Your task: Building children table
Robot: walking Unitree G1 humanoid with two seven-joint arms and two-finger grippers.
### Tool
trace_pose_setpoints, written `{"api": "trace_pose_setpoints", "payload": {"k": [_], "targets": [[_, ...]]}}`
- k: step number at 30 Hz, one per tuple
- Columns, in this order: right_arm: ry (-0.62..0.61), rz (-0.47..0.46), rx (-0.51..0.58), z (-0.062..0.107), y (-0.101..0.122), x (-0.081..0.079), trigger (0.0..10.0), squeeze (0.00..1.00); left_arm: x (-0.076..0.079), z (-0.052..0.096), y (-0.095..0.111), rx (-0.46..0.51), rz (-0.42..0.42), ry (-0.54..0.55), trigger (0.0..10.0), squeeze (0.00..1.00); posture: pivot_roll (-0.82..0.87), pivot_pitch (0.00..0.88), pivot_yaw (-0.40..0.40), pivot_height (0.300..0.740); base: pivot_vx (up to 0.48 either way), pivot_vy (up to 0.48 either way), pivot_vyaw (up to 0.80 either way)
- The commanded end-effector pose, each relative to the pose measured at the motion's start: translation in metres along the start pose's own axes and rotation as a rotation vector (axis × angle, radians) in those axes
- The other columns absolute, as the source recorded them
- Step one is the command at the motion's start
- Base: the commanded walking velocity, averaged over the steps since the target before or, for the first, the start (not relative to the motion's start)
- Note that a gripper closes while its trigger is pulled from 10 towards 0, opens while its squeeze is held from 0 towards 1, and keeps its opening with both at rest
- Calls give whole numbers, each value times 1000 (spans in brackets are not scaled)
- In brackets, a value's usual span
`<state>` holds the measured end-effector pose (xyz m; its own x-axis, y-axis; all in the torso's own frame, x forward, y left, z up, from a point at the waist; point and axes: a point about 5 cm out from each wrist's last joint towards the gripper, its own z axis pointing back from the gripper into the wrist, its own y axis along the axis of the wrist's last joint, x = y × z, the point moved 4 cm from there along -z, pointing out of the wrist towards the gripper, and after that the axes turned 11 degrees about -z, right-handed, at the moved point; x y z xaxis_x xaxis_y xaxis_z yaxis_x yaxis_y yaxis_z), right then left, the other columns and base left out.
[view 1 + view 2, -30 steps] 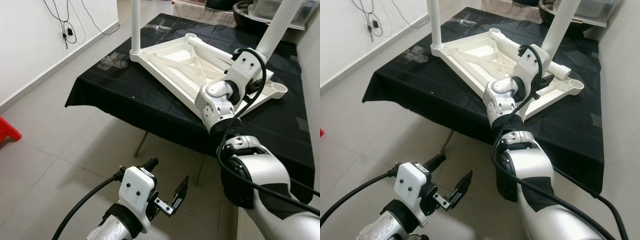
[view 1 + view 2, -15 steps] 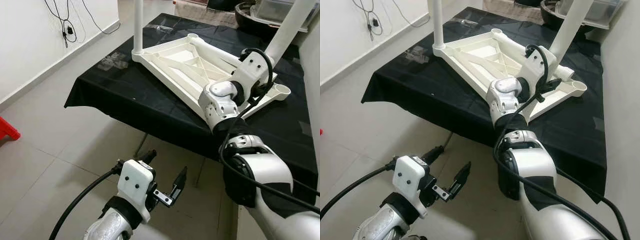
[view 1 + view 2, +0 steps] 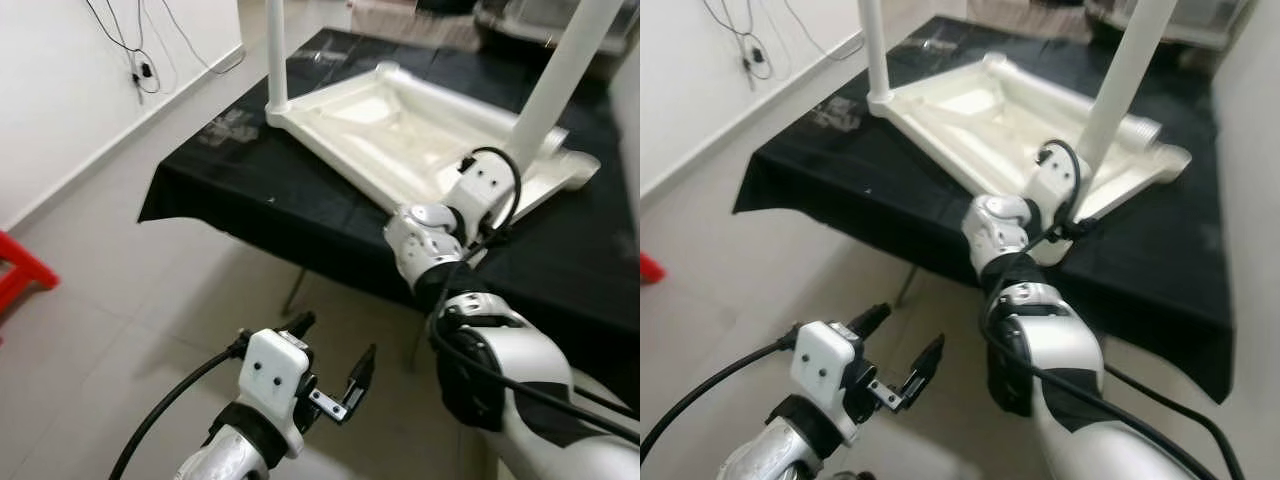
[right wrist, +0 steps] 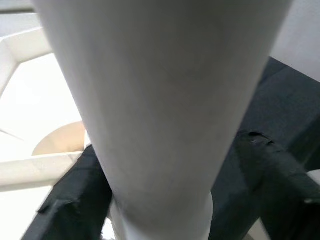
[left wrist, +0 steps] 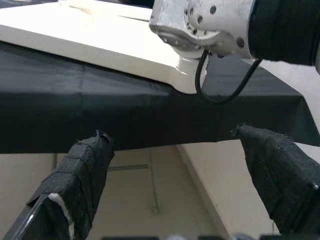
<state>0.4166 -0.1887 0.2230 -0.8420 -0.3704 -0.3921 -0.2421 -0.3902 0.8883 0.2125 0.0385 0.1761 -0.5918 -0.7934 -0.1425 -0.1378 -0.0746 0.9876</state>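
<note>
A white children's table top (image 3: 400,130) lies upside down on a black-clothed table (image 3: 250,190). One white leg (image 3: 273,50) stands at its far left corner. A second white leg (image 3: 560,75) rises from the near right corner. My right wrist (image 3: 478,190) is at the base of that second leg. In the right wrist view the leg (image 4: 165,100) sits between the two black fingers (image 4: 75,200), and my right gripper (image 4: 165,170) is open around it. My left gripper (image 3: 335,345) hangs open at about table-top height over the floor, short of the table's front edge (image 5: 150,115).
A red stool (image 3: 25,275) stands on the tiled floor at the left. Cables (image 3: 140,60) hang on the white wall. A metal support (image 3: 295,290) shows under the black cloth. Grey bins (image 3: 520,12) sit behind the table.
The picture has shifted and blurred. My right wrist sits lower and nearer the table's front edge, at the leg's base. The left gripper has kept its pose.
</note>
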Motion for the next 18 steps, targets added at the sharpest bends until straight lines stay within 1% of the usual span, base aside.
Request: {"api": "trace_pose_setpoints", "payload": {"k": [1, 3, 4, 5, 6, 9, 10, 11, 13, 16, 17, 18], "targets": [[-7, -27, 2, -1, 6, -1, 10000, 1000, 2, 2, -5, -18, 5, -11, 10000, 0, 137, 188, -25, 740, 0, 0, 0], [6, -28, 4, 1, 6, -3, 10000, 1000, 2, 2, -5, -19, 6, -12, 10000, 0, 137, 188, -25, 740, 0, 0, 0], [18, -33, 4, 2, 7, -5, 10000, 824, 2, 2, -6, -20, 5, -12, 10000, 0, 137, 188, -25, 740, 0, 0, 0], [18, -33, 4, 2, 7, -5, 10000, 824, 2, 2, -6, -20, 5, -12, 10000, 0, 137, 188, -25, 740, 0, 0, 0], [39, -44, 1, 3, 7, -8, 10000, 0, 2, 2, -6, -21, 5, -11, 10000, 0, 135, 189, -24, 740, 0, 0, 0], [57, -54, -11, 4, 5, -10, 10000, 0, 2, 2, -6, -21, 5, -11, 10000, 0, 135, 189, -24, 740, 0, 0, 0], [91, -35, -8, 6, 3, -12, 10000, 0, 2, 2, -7, -22, 5, -12, 10000, 0, 133, 188, -24, 740, 0, 0, 0], [91, -35, -8, 6, 3, -12, 10000, 0, 2, 2, -7, -22, 5, -12, 10000, 0, 133, 188, -24, 740, 0, 0, 0], [136, -1, -15, 10, -5, -13, 10000, 0, 1, 2, -7, -21, 4, -12, 10000, 0, 131, 188, -22, 740, 0, 0, 0], [199, 19, -31, 16, -12, -16, 10000, 0, 0, 2, -8, -22, 3, -11, 10000, 0, 125, 187, -18, 740, 0, 0, 0], [199, 19, -31, 16, -12, -16, 10000, 0, 0, 2, -8, -22, 3, -11, 10000, 0, 125, 187, -18, 740, 0, 0, 0], [231, 37, -34, 18, -16, -15, 10000, 0, 0, 2, -9, -23, 2, -11, 10000, 0, 121, 187, -16, 740, 0, 0, 0]]}}
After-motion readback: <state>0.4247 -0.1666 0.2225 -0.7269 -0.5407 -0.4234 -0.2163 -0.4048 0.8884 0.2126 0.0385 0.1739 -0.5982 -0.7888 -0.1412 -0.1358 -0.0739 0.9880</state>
